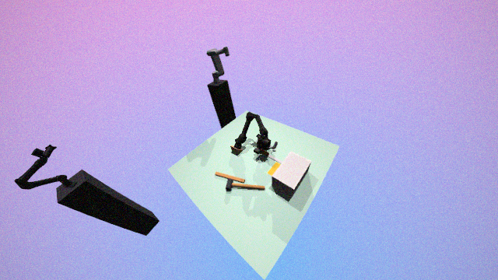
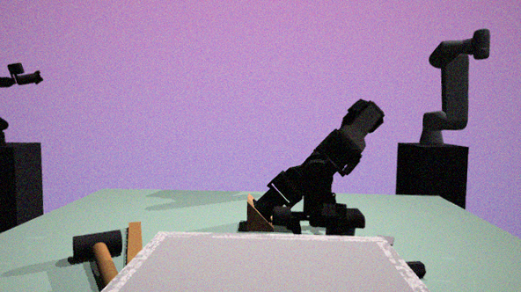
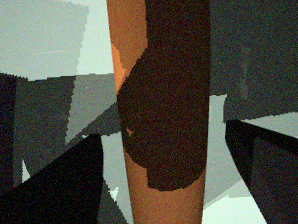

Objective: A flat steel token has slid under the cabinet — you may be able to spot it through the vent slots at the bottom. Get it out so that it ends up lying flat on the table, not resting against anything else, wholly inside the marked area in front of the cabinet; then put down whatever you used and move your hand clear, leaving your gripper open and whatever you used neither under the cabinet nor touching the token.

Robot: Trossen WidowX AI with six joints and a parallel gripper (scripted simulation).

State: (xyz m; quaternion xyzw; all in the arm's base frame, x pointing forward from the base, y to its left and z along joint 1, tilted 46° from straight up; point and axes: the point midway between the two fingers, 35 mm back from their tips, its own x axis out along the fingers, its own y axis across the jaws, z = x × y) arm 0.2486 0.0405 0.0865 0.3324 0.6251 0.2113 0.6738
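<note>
My gripper (image 1: 264,150) is low over the table just behind the white cabinet (image 1: 292,174), beside the orange marked area (image 1: 274,168). In the wrist view an orange cylindrical rod (image 3: 162,163) lies between my two dark fingers, with table showing on both sides of it; the fingers stand apart and do not touch it. The gripper is open. In the exterior view the gripper (image 2: 319,219) sits just beyond the cabinet's top (image 2: 273,270). The steel token is not visible in any view.
A hammer (image 1: 241,186) with a dark head and wooden handle and a flat orange stick (image 1: 229,176) lie left of the cabinet; both also show in the exterior view, the hammer (image 2: 97,249) and the stick (image 2: 134,242). A small dark object (image 2: 415,268) lies right of the cabinet.
</note>
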